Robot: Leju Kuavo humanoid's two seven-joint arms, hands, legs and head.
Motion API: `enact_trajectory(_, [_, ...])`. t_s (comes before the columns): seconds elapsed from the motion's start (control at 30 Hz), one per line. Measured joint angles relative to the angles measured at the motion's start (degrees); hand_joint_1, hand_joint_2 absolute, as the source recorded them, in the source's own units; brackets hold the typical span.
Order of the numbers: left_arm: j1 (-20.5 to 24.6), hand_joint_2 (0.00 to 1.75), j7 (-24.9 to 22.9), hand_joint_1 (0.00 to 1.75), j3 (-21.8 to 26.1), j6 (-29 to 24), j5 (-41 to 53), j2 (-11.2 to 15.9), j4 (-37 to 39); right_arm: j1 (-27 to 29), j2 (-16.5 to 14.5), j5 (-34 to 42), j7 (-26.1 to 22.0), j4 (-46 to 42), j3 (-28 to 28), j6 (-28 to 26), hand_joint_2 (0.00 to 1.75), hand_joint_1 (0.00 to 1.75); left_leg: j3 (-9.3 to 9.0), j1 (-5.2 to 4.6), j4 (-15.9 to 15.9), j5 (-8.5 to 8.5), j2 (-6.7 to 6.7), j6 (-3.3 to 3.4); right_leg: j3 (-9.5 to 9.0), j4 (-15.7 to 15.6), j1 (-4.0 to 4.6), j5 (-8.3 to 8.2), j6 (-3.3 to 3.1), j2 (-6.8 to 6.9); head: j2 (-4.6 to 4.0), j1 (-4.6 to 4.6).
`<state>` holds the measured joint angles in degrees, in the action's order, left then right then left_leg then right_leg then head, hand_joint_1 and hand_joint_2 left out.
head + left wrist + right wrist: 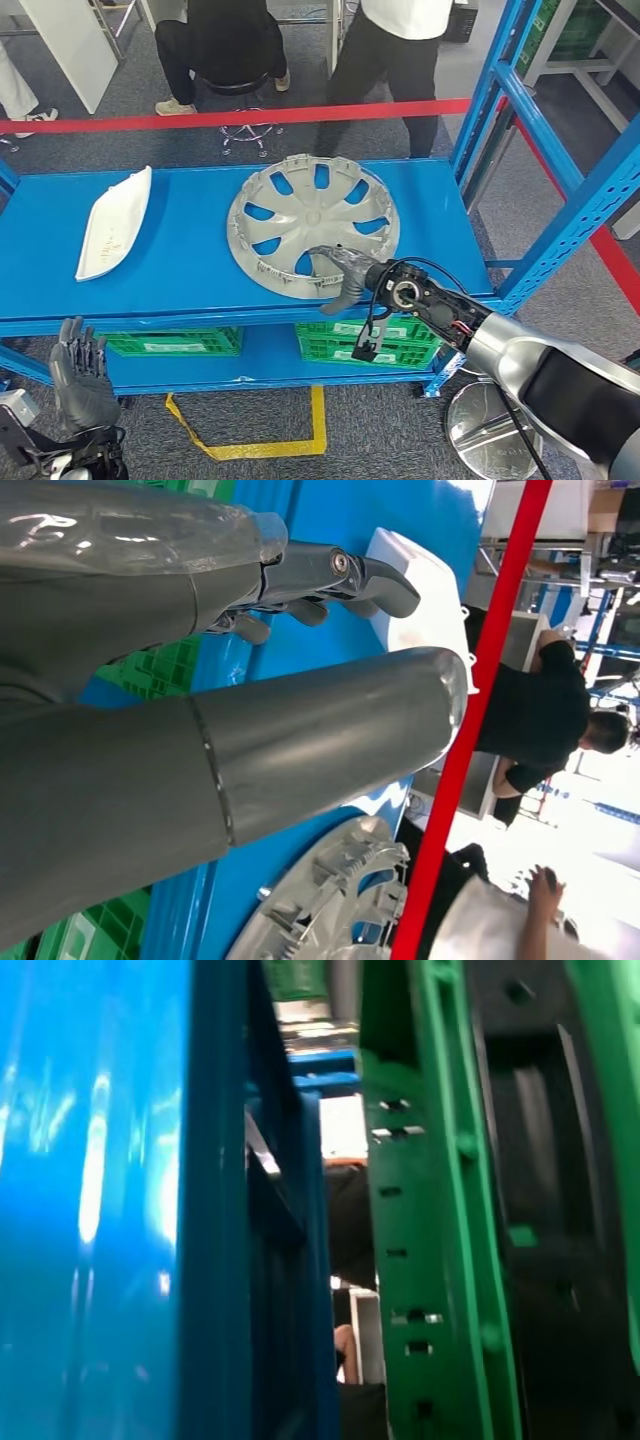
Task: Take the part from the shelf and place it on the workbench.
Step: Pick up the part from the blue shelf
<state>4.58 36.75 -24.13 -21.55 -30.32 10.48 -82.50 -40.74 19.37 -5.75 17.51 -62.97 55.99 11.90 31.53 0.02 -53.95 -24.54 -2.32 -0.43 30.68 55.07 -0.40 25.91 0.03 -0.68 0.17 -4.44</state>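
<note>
A silver hubcap (313, 215) lies flat on the blue shelf (189, 260), right of centre, its near rim at the shelf's front edge. My right hand (343, 278) grips that near rim, fingers on top and thumb curled down below it. A white tray-shaped part (113, 225) lies on the shelf's left side. My left hand (79, 375) hangs low in front of the shelf's left end, fingers apart and holding nothing. In the left wrist view the thumb (324, 750) and fingers (340, 575) stand spread before the white part (423, 610) and the hubcap (332, 900).
Green crates (362, 345) (173, 343) sit on the lower shelf; one green crate (430, 1210) is close to the right wrist camera. Blue uprights (558, 200) rise at the right. A red barrier tape (226, 118) runs behind the shelf, with people beyond it. Yellow tape (256, 445) marks the floor.
</note>
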Motion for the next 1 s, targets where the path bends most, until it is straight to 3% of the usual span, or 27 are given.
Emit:
enact_trajectory(0.27, [0.5,0.0,-0.4,0.0,0.0,-1.5,-0.1,0.0,0.0,-3.0,0.0,9.7,0.9,1.2,3.1,6.5,1.75,0.0,-0.25,0.0,0.0,-0.01,0.05,-0.01,-0.26,0.0,0.01,0.0,0.0,-0.07,0.0,0.0])
enact_trajectory(0.6, [0.5,0.0,-0.4,0.0,0.0,-2.1,-0.5,0.0,0.0,-4.5,-0.3,10.7,0.7,1.3,7.1,7.8,1.75,0.0,-0.48,0.02,0.0,-0.06,0.12,-0.1,-0.46,0.0,0.14,0.0,-0.03,-0.18,0.0,0.0])
enact_trajectory(1.0, [1.5,0.0,0.2,0.0,-0.1,-1.6,-1.2,-0.6,0.1,-5.9,-4.8,11.0,-0.2,0.0,14.8,8.9,1.75,0.0,-0.75,0.25,0.0,-0.17,0.44,-0.27,-0.6,0.0,0.37,0.0,-0.12,-0.55,0.0,0.0])
